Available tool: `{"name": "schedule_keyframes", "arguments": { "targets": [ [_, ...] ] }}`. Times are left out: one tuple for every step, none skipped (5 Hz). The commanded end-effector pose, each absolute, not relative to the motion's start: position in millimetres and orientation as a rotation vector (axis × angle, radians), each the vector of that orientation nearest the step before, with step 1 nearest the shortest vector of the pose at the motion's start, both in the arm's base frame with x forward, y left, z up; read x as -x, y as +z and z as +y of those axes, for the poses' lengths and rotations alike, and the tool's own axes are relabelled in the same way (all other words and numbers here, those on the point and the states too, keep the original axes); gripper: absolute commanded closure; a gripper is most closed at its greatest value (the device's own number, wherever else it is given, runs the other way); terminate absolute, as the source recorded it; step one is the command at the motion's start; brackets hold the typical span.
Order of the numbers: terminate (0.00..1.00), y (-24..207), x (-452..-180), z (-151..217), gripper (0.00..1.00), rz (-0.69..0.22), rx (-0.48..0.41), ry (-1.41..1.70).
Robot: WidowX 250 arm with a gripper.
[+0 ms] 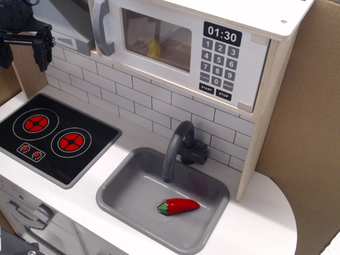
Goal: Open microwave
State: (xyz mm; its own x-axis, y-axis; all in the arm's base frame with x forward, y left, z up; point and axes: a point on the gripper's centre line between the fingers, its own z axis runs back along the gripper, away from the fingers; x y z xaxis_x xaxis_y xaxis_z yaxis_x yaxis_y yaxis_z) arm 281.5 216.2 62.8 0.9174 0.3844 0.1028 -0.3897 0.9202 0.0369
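White toy microwave (180, 50) with clear window door and grey bar handle (103, 26) sits closed above the tiled backsplash. Black gripper (22, 50) hovers left of it, jaws spread wide, empty.

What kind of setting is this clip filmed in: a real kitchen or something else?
Most likely a toy play kitchen, not a real one. The white microwave has a printed-looking keypad, the hob has flat red burner rings, and the small grey sink holds a toy red pepper. Cardboard stands alongside.
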Motion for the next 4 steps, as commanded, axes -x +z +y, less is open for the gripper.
{"name": "schedule_keyframes", "arguments": {
  "targets": [
    [0.00, 62.8, -281.5, 216.2, 0.00, -0.094, -0.057, 0.398],
    [0.00, 73.1, -288.0, 198.7, 0.00, -0.142, -0.042, 0.231],
    [0.00, 79.2, -303.7, 186.5, 0.00, -0.169, -0.015, 0.144],
    [0.00, 82.3, -324.8, 172.5, 0.00, -0.218, -0.017, 0.080]
  ]
}}
